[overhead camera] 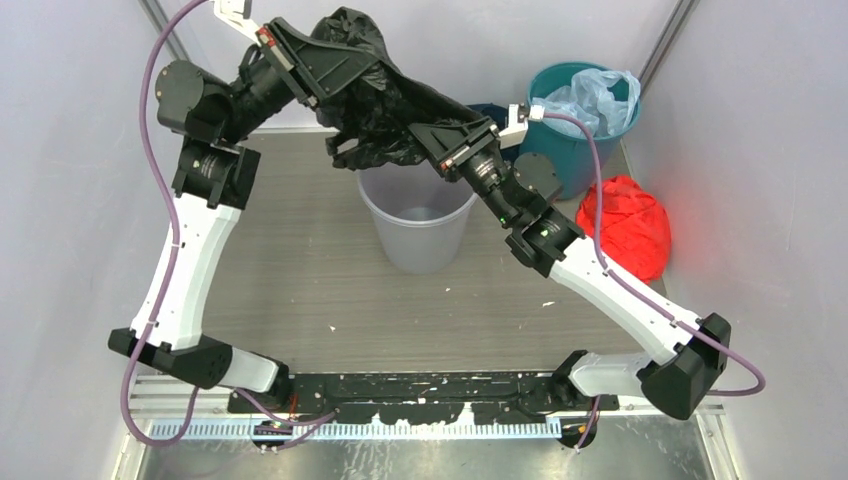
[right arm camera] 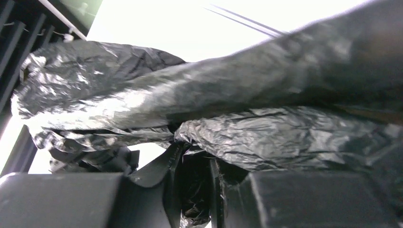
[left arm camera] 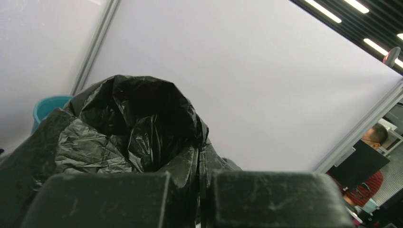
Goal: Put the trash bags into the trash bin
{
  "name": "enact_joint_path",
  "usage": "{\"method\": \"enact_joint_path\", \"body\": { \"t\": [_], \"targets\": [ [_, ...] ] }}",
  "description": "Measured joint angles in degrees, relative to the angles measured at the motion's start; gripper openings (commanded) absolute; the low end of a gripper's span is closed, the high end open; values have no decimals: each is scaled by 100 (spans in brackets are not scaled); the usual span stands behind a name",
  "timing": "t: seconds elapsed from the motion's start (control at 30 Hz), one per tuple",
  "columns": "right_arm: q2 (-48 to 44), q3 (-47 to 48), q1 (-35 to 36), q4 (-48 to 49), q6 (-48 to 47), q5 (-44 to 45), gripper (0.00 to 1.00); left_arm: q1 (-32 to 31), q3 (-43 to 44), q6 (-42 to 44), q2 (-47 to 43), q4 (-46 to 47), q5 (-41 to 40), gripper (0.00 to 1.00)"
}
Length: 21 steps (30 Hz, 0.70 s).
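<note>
Item: trash bag (overhead camera: 385,110), black, is held aloft over the trash bin (overhead camera: 420,245), toward the table's (overhead camera: 300,300) far edge. The left gripper (left arm camera: 190,194) is clamped on it. The right gripper (right arm camera: 195,190) is pinched on a fold. Not yet deposited; lowering and release remain.

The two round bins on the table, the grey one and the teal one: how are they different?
Colour: the grey bin is pale; the teal bin is deep blue-green. Contents: the grey bin looks empty; the teal bin holds a pale blue plastic bag. Place: the grey bin stands mid-table under the black bag; the teal bin sits in the far right corner. Both are round, upright and open-topped.
</note>
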Motion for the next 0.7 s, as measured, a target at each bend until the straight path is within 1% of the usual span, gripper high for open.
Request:
{"method": "enact_joint_path", "body": {
  "t": [0.17, 0.3, 0.47, 0.7],
  "targets": [
    [-278, 0, 0, -713, -372, -188, 26, 225, 863, -7, 409, -319, 105, 0],
    [-1010, 4, 0, -1635, -962, -223, 26, 597, 1388, -151, 662, -437, 249, 0],
    [-1958, 319, 0, -2704, -1694, -125, 26, 1032, 1539, -671, 804, -216, 380, 0],
    [-2914, 901, 0, -3679, -2472, 273, 24, 1154, 1543, -1390, 957, 337, 632, 0]
  ]
}}
